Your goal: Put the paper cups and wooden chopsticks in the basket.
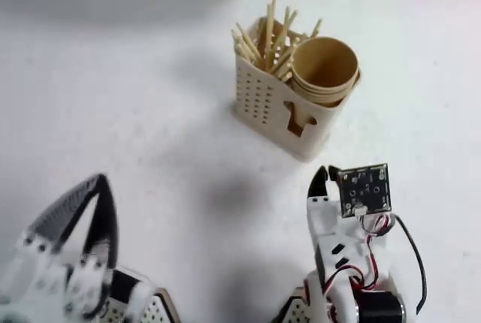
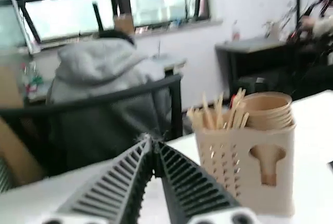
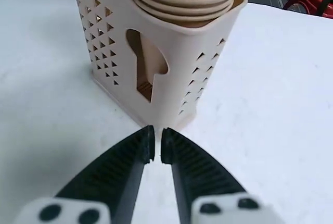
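Nested paper cups and wooden chopsticks in basket, left pincer closed, right pincer closed

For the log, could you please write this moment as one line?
paper cups, chopsticks in basket | left gripper shut | right gripper shut

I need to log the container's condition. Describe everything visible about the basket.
The basket is a beige, plastic-looking rectangular bin, its walls perforated with small triangular holes and one side cut with a keyhole-shaped opening. It stands upright on the white table, holding a nested stack of paper cups and a bundle of wooden chopsticks that stick out above its rim. The right gripper sits near its corner, apart.
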